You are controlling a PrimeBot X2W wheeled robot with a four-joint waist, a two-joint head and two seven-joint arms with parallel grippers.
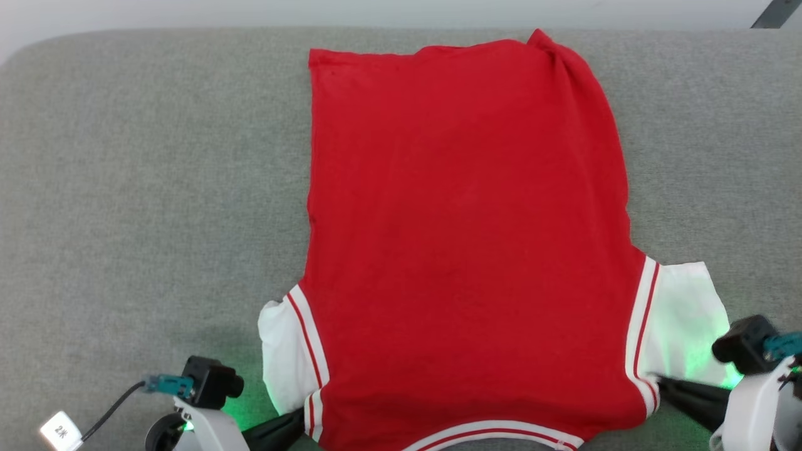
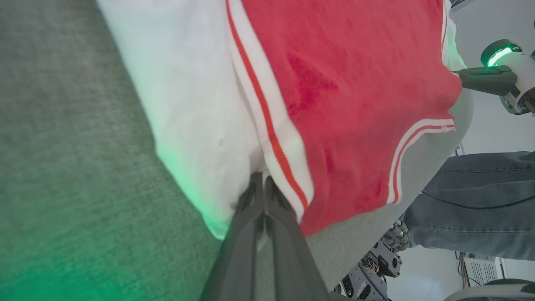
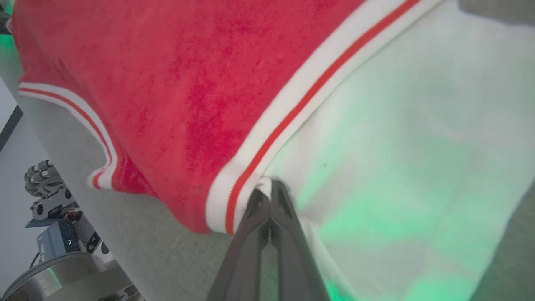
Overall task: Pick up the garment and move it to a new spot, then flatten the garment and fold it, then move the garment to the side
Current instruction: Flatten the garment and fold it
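Observation:
The garment (image 1: 467, 238), a red jersey T-shirt with white sleeves, lies spread back-up on the grey padded table (image 1: 144, 188), collar toward me and hem at the far edge. My left gripper (image 1: 301, 418) is shut on the garment at the seam of its left sleeve (image 2: 196, 104); the fingers (image 2: 250, 234) pinch the white cloth. On the other side my right gripper (image 1: 658, 382) is shut on the garment where the right sleeve (image 3: 418, 146) meets the striped trim. The lettering is hidden underneath.
The grey table's near edge (image 2: 355, 246) runs just below the collar. A person's leg in jeans (image 2: 476, 205) stands beside the table, near the robot's wheeled base (image 2: 376, 267). A tagged cable (image 1: 62, 431) hangs by my left wrist.

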